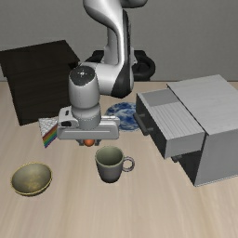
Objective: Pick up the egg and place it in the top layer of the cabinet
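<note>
My pincer (86, 136) hangs with the egg (86, 142) just beneath it; I cannot tell whether it is clamped on. A loose hold could let the egg slip before reaching the cabinet (200, 130) beside it

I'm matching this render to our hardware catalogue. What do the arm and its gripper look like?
The arm is built of rounded, glossy white-grey segments with black bands at the joints. Its last segment is a pale grey cylinder, and below it sits a wide, boxy light-grey gripper with darker parts on its underside.
</note>
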Controlling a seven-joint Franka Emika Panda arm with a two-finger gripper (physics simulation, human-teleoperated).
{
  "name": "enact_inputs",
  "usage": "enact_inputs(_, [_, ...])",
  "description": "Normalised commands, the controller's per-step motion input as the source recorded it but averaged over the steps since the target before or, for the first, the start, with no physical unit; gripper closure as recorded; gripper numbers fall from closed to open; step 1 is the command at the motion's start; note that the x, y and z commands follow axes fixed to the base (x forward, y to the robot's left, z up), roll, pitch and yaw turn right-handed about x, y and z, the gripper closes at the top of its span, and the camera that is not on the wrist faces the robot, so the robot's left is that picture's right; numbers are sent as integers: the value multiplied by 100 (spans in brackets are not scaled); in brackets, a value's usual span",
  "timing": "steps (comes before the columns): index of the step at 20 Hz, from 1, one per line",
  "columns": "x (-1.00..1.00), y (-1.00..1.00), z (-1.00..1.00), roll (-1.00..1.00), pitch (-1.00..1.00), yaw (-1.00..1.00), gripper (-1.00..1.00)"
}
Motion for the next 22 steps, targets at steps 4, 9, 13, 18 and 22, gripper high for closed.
enact_inputs(4, [0,0,100,0,0,0,100])
enact_inputs(9, [0,0,100,0,0,0,100])
enact_inputs(13, [0,0,100,0,0,0,100])
enact_inputs(18, [0,40,60,0,0,0,100])
enact_inputs(22, [0,100,0,0,0,0,100])
